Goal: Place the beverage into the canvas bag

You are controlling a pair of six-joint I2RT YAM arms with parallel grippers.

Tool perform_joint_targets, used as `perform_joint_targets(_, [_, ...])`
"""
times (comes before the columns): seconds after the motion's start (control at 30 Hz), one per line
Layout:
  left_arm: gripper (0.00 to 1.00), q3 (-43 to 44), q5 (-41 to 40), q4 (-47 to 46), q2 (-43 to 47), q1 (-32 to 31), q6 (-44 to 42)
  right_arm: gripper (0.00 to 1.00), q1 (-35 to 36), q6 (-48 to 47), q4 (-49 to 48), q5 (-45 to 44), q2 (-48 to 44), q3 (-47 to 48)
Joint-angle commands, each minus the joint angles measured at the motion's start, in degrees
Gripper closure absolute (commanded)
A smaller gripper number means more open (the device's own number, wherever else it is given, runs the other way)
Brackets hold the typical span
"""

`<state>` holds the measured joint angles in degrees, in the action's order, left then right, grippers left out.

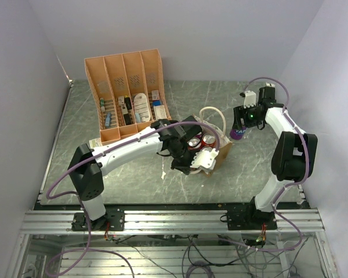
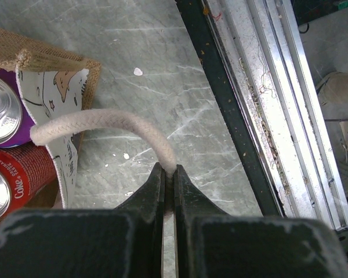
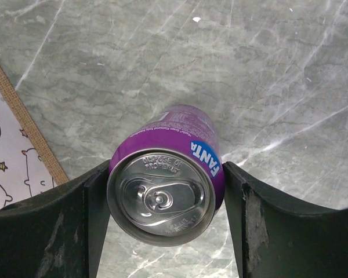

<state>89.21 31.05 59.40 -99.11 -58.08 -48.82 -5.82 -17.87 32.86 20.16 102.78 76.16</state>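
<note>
The canvas bag [image 1: 223, 153] stands mid-table, tan burlap with a pale printed panel [image 2: 66, 87]. It holds a red Coke can [image 2: 17, 168] and a purple can [image 2: 3, 113]. My left gripper [image 2: 169, 169] is shut on the bag's near cream rope handle [image 2: 104, 121] and holds it out toward the table's front; it sits at the bag's front edge [image 1: 200, 159]. My right gripper [image 3: 167, 167] is closing on a purple Fanta can [image 3: 180, 130], upright, just right of the bag [image 1: 238, 134]. The bag's edge shows at the left of the right wrist view [image 3: 29, 124].
An orange slotted organiser tray [image 1: 127, 92] with several small items stands at the back left. The bag's far handle [image 1: 211, 113] loops up behind it. The aluminium frame rail [image 2: 278, 87] runs along the table's front edge. White walls close in on three sides.
</note>
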Motion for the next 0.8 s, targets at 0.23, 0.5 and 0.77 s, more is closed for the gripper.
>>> perform_joint_targets(0.23, [0.93, -1.13, -0.11, -3.16, 3.05, -1.07, 1.00, 0.50, -0.69, -0.55, -0.75, 0.66, -11.32, -1.05])
perform_joint_targets(0.5, [0.93, -1.13, -0.05, -3.17, 3.19, -1.33, 0.78, 0.66, -0.69, -1.87, 5.69, 2.71, -20.62, 2.41])
perform_joint_targets(0.77, [0.93, -1.31, -0.11, -3.28, 3.56, -1.56, 0.18, 0.69, -0.22, -5.09, 10.14, 11.12, -29.48, 7.98])
